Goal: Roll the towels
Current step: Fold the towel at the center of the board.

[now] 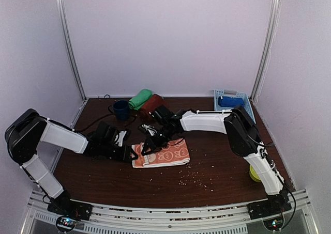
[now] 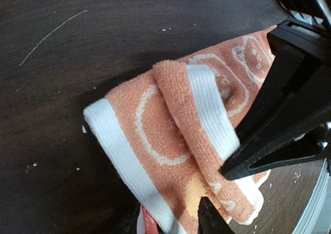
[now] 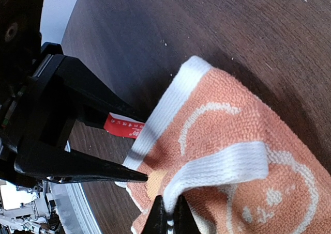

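The orange towel [image 1: 163, 154], a soft terry cloth with white bunny print and white edge bands, lies on the dark brown wooden table [image 1: 217, 161]. It is on the near side of the round navy mug [image 1: 121, 110] and a little to the mug's right. One white-banded edge is turned back over the cloth.

The right gripper [image 3: 168, 214] has its black fingers pressed together on this folded-over band, pinching it. The left gripper [image 1: 133, 152] sits at the towel's left end with its fingers spread wide. The cloth's white-bordered corner and a small red label [image 3: 123, 125] lie between the tips. Whether those fingers touch the cloth cannot be told.

Just right of the mug, a green rolled towel [image 1: 140, 98] lies against a dark maroon rolled towel [image 1: 151, 105]. Well to the mug's right, a royal blue towel [image 1: 226, 100] rests inside a pale blue plastic basket [image 1: 245, 109].
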